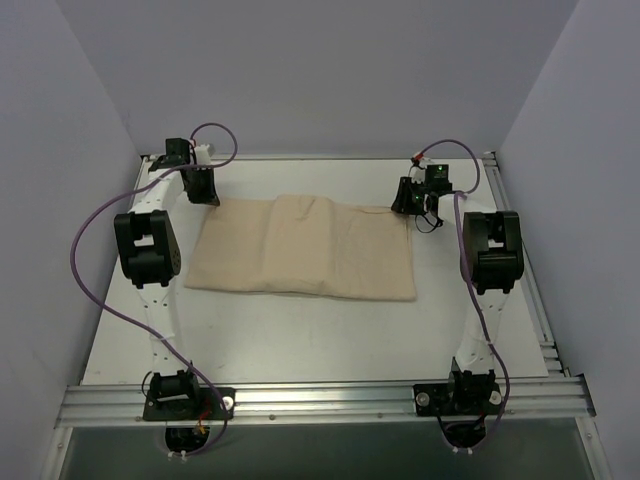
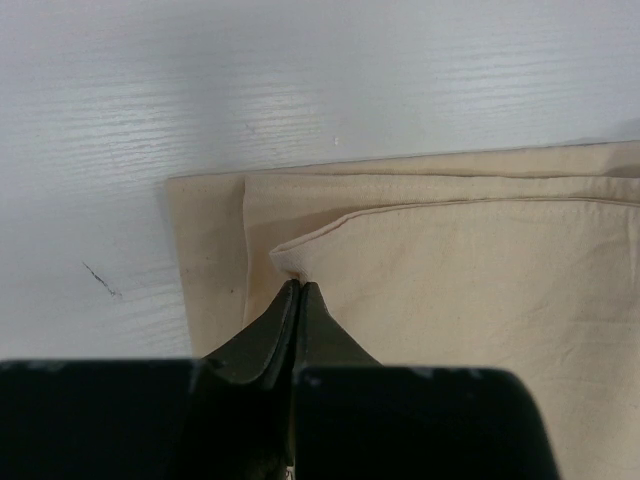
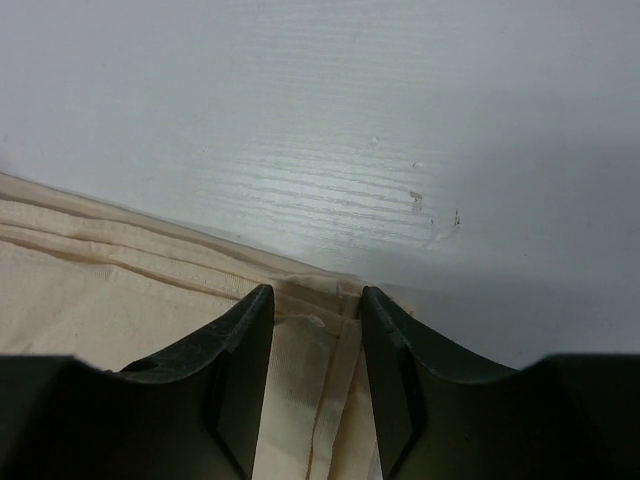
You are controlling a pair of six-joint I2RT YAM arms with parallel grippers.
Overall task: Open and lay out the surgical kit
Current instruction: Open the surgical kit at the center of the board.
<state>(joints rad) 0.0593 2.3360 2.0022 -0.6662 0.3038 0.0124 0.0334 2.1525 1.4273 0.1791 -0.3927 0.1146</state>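
The surgical kit is a folded beige cloth wrap (image 1: 305, 248) lying flat in the middle of the table. The tray, tweezers, clamps, gauze and packets are hidden. My left gripper (image 1: 204, 196) is at the wrap's far left corner. In the left wrist view it (image 2: 298, 285) is shut, its tips pinching the corner of the top cloth flap (image 2: 450, 270). My right gripper (image 1: 410, 206) is at the far right corner. In the right wrist view it (image 3: 312, 300) is open, its jaws either side of the layered cloth corner (image 3: 310, 350).
The white table (image 1: 300, 340) has a raised metal rail along its right edge (image 1: 525, 270) and a frame bar across the front (image 1: 320, 400). Grey walls close in the left, right and back.
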